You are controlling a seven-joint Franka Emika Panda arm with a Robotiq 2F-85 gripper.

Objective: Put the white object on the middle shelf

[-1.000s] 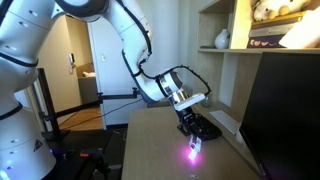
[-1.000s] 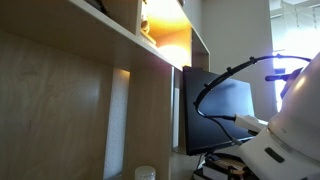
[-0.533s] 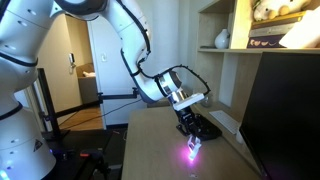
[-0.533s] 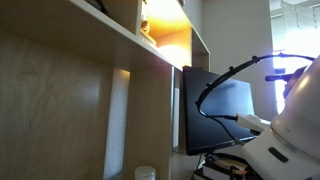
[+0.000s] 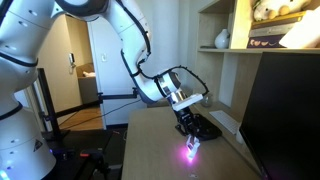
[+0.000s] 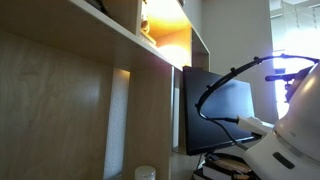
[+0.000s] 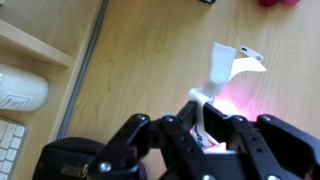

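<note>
Fingers: the gripper [image 7: 205,128] has its black fingers [image 7: 172,138] pinched on the upper part of the white object [image 7: 228,65].
White object: a thin, bent white piece, sheet-like, with a pink glow at its base. In the wrist view it sticks out ahead of the fingertips. In an exterior view it hangs just under them [image 5: 194,148], low over the table. Whether it touches the table cannot be told.
Table: smooth pale wood with faint grain [image 7: 140,50], a keyboard and a white bottle off to the left of the fingers.
Edge: a dark straight seam [image 7: 85,60] runs well to one side of the fingers.
Monitor: a flat black panel [image 5: 285,110] stands near the fingers on the shelf side, narrowing the room there.
Middle shelf: a beige wooden board [image 5: 235,49], well above the fingers, carrying a rounded white vase [image 5: 222,40] and books [image 5: 270,35].
</note>
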